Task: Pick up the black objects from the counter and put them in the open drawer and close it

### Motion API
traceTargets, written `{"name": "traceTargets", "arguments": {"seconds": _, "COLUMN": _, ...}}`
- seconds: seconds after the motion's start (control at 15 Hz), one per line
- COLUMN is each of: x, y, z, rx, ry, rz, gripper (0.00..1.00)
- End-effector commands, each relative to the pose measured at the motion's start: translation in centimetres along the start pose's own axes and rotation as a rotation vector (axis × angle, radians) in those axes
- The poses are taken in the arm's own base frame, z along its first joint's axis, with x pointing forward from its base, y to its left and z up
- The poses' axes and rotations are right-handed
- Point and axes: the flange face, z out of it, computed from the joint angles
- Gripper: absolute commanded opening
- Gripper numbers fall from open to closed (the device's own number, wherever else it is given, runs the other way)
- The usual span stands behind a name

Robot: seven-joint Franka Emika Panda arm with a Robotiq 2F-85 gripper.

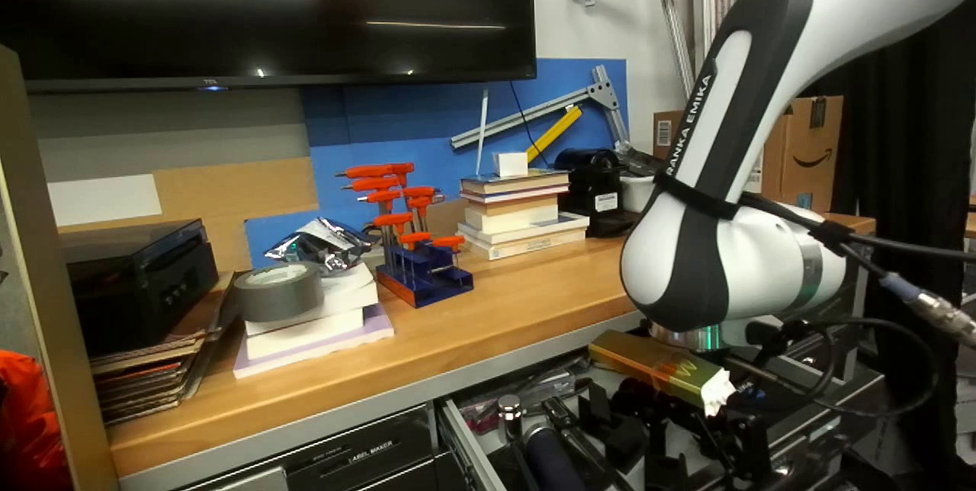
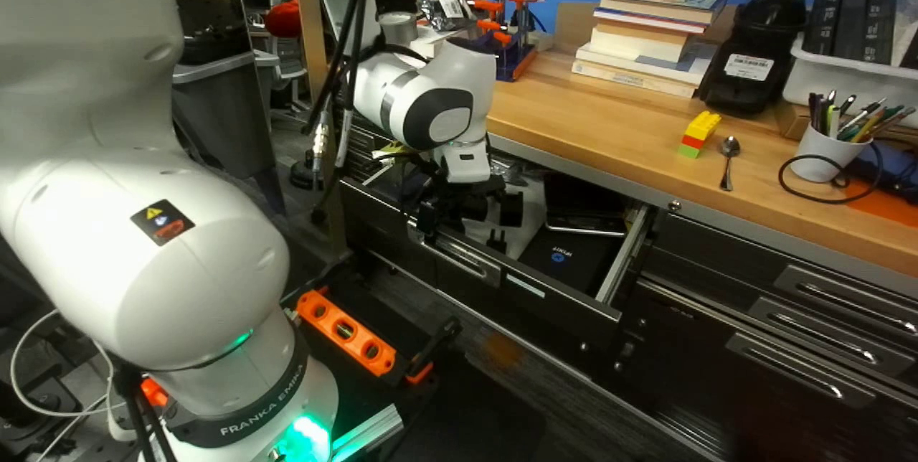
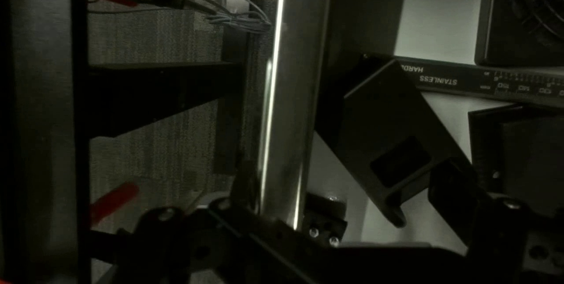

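At least 2 matte black, angular pieces (image 3: 383, 121), likely the task's, lie inside the open dark metal drawer (image 2: 559, 308). The black claw (image 3: 348, 182), spread wide, holding nothing, apparently straddles the drawer's front; closing seems in hand, calling for a steady inward push.
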Motion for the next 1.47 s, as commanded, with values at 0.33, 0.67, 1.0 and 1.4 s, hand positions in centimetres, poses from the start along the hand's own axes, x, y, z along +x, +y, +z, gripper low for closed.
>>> {"name": "traceTargets", "arguments": {"seconds": 0.33, "x": -3.2, "y": -12.0, "z": -0.7, "rx": 0.159, "ry": 0.008, "rz": -0.193, "gripper": 1.00}}
{"name": "traceTargets", "arguments": {"seconds": 0.67, "x": -4.8, "y": -14.1, "z": -4.4, "rx": 0.159, "ry": 0.119, "rz": -0.285, "gripper": 1.00}}
{"name": "traceTargets", "arguments": {"seconds": 1.0, "x": -6.7, "y": -14.3, "z": -9.3, "rx": 0.105, "ry": 0.263, "rz": -0.366, "gripper": 1.00}}
{"name": "traceTargets", "arguments": {"seconds": 1.4, "x": -8.0, "y": -12.7, "z": -14.0, "rx": -0.049, "ry": 0.372, "rz": -0.353, "gripper": 1.00}}
